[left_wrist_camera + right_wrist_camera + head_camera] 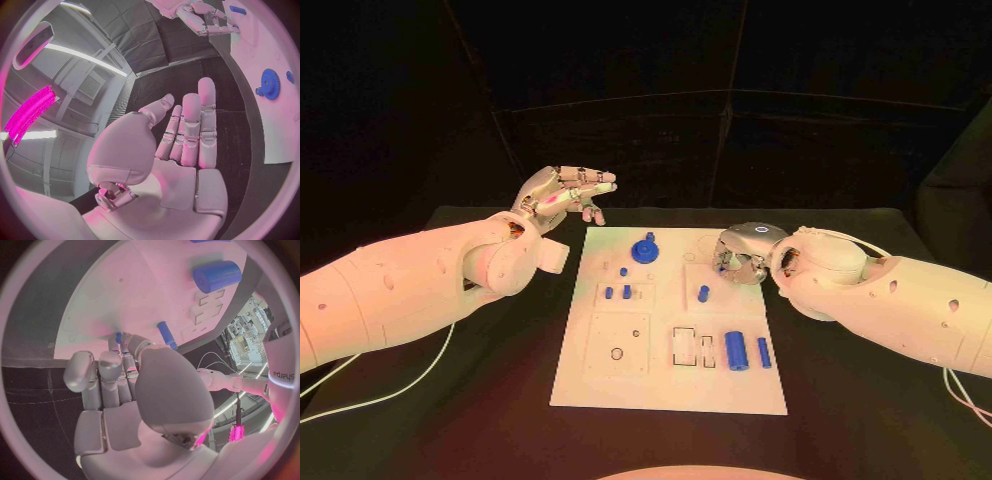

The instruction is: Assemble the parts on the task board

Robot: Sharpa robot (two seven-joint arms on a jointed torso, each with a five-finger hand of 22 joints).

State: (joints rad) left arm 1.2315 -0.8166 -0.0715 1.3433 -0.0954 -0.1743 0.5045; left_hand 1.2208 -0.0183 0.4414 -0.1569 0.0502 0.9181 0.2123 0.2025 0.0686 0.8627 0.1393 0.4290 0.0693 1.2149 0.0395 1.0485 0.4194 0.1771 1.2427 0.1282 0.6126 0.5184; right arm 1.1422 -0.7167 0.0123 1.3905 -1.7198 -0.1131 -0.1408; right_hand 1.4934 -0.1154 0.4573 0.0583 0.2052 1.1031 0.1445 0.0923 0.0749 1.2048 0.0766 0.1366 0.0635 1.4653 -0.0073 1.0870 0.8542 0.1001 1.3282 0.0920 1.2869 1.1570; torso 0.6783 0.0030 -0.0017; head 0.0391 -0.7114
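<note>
several blue parts (pixel 736 351) on task board (pixel 661 385) | left hand (pixel 564 197) fingers spread, empty | right hand (pixel 741 252) fingers: cannot tell

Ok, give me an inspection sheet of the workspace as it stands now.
Surface: black table, board in the middle.
Job's things: blue gear at the board's far end; small blue pegs left of centre; one peg right of centre; thick blue cylinder and thinner rod lying side by side nearer the robot.
Clutter: nothing seen.
Hands: left hand raised beyond the board's far left corner, holding nothing; right hand at the board's far right edge, fingers down, hold unclear.
Cables: white cable on the table under the left arm; another by the right arm.
Surroundings: dark backdrop.
</note>
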